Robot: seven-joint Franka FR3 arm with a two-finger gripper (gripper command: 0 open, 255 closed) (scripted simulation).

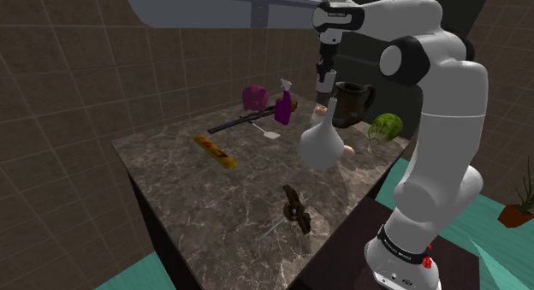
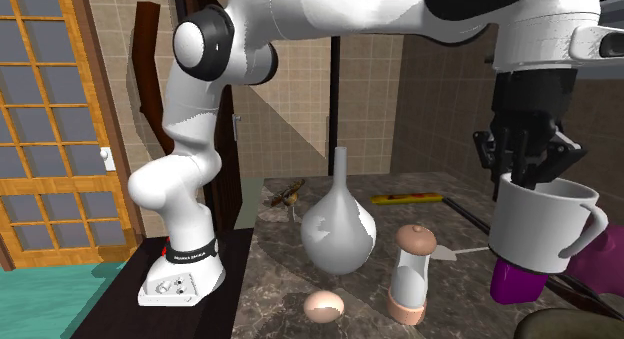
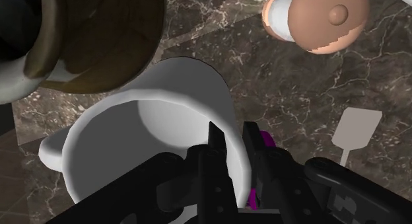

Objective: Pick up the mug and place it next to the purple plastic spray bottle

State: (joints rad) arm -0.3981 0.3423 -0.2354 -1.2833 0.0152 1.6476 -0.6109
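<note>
**Shoulder view.** The white arm reaches over the marble table. Its gripper points down above the neck of a white vase. It hangs between the purple spray bottle, which stands upright, and a dark brown pitcher. The pale shape under the fingers is probably the mug, but it merges with the vase neck.

**Second exterior view.** The mug, drawn grey-white, hangs upright from the gripper with its handle toward this view's right. Its base overlaps the bottle's purple body, and it appears to be off the table. A peach-capped white cylinder and an egg-shaped object sit beside the vase, nearer the camera.

**Wrist view.** The pincer is clenched on the mug's rim: one finger lies inside the cup, the other against the outer wall. Purple shows just beyond the outer finger. A white spatula lies flat on the marble nearby.
</note>
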